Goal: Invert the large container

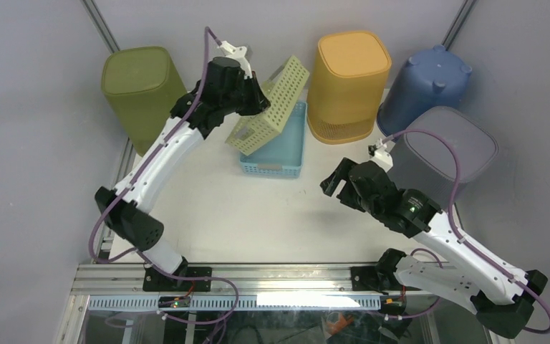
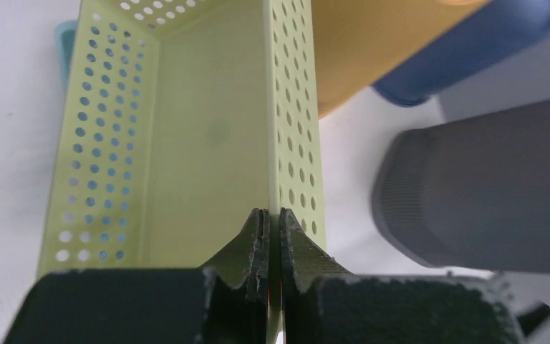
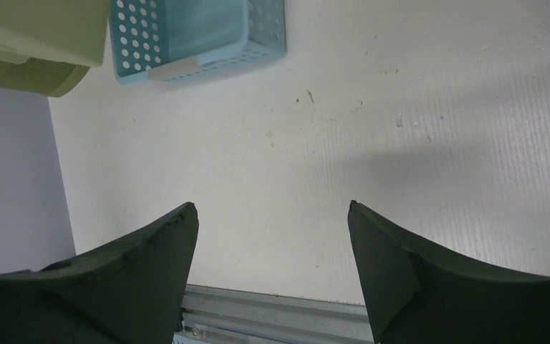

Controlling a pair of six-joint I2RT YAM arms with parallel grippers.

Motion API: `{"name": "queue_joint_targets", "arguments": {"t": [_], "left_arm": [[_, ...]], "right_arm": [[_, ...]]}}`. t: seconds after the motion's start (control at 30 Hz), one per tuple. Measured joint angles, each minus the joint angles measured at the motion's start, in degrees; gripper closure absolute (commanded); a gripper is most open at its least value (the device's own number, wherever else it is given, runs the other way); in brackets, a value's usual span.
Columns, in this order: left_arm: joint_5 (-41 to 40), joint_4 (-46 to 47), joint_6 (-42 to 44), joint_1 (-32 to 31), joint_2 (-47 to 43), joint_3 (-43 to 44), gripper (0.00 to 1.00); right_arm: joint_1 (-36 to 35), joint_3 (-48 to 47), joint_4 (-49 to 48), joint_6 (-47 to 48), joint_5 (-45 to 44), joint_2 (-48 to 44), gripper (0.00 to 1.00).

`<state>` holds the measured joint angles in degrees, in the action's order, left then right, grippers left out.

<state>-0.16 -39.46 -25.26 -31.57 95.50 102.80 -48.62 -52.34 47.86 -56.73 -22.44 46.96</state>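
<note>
Left gripper (image 2: pixel 273 215) pinches a wall of the tilted green basket (image 2: pixel 186 143); right gripper (image 3: pixel 272 208) hangs wide open over the table (image 3: pixel 293 143).

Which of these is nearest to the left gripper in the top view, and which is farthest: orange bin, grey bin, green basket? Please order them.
1. The green basket, held in the left gripper.
2. The orange bin, to its right at the back.
3. The grey bin, at the far right.
</note>
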Motion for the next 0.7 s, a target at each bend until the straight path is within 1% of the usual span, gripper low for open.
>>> {"name": "queue_joint_targets", "arguments": {"t": [0.13,0.27,0.47,0.53,0.57,0.63,0.7], "left_arm": [[2.4,0.04,-1.05,-0.44,-6.47,-1.05,1.0],[4.59,0.39,-1.7,-0.61,-10.88,-2.95,1.0],[10.12,2.34,-6.05,-0.59,-17.59,-9.6,1.0],[11.69,3.61,-8.85,0.22,-20.59,-12.22,1.0],[12.85,4.26,-10.4,1.01,-22.27,-13.6,1.0],[15.93,6.23,-13.92,4.68,-25.83,-16.92,1.0],[20.68,9.27,-18.58,12.0,-30.18,-21.99,1.0]], "right_arm": [[0.0,-0.48,-0.15,0.04,-0.48,-0.59,0.2],[0.0,-0.61,-0.11,0.22,-1.01,-2.43,0.2],[0.0,-1.73,-0.02,0.55,-1.4,-5.11,0.19],[0.0,-1.79,-0.02,0.87,-1.42,-6.19,0.19],[0.0,-1.79,-0.02,0.94,-1.44,-6.58,0.19],[0.0,-1.81,-0.02,1.14,-1.46,-7.26,0.19],[0.0,-1.97,0.0,1.29,-1.42,-7.52,0.19]]}}
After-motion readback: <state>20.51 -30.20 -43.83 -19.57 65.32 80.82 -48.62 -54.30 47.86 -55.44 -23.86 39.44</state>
